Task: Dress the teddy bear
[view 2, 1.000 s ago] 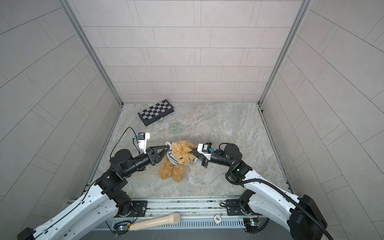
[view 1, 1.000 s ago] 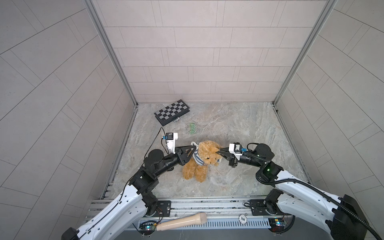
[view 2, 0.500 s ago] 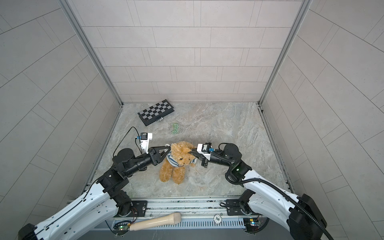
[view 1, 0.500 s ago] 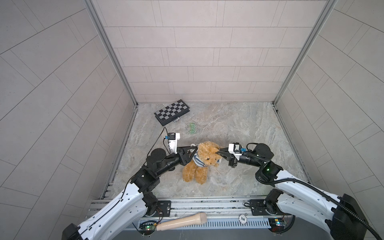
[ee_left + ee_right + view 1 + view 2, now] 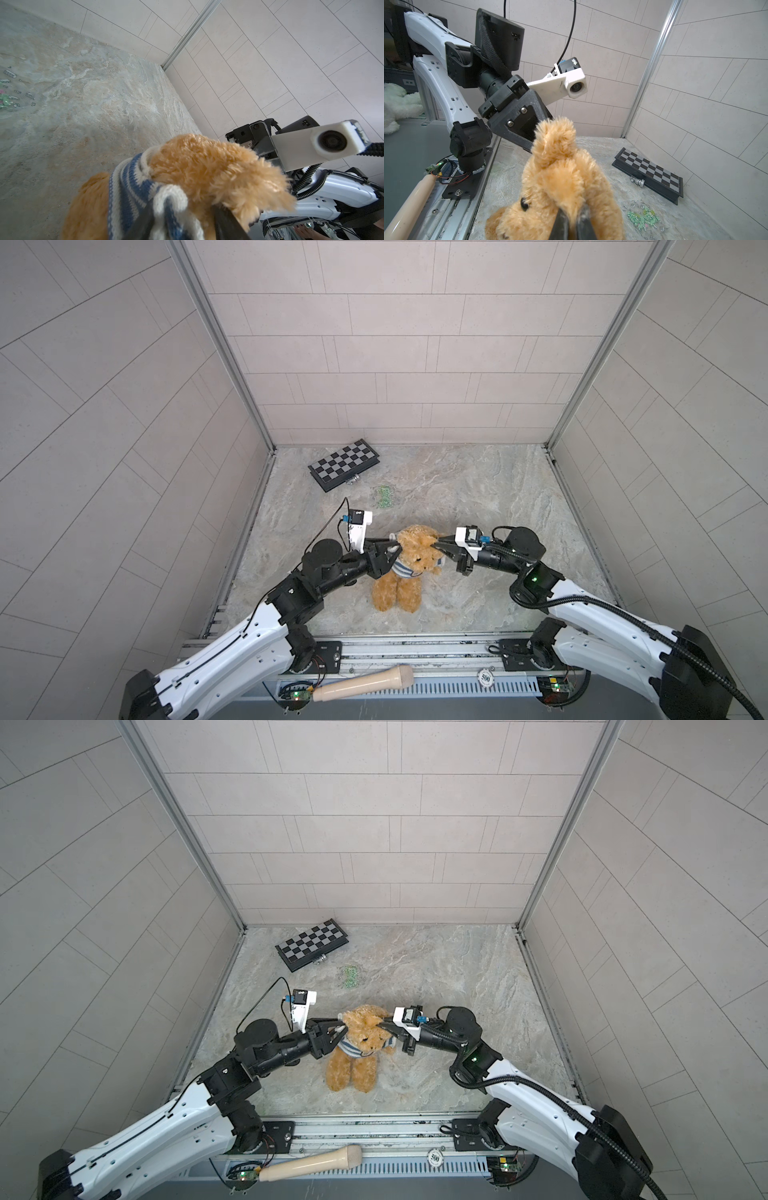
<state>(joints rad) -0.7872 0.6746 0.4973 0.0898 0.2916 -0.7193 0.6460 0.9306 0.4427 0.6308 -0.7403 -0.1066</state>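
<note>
- Your teddy bear [image 5: 398, 589] sits mid-floor, with a striped sweater [image 5: 402, 570] bunched around its neck.
- At its 3 o'clock, your right gripper [image 5: 436, 546] is clamped on the head fur.
- At its 9 o'clock, your left gripper [image 5: 392, 552] has its jaws parted, with knit lying between its fingers [image 5: 226, 226].

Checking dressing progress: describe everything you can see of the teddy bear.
The teddy bear is golden-brown fluffy plush with round ears and black bead eyes, sitting upright on the marbled table. A blue-and-white striped knit sweater is bunched around its neck. The right gripper pinches head fur; the left gripper straddles the sweater.
</note>
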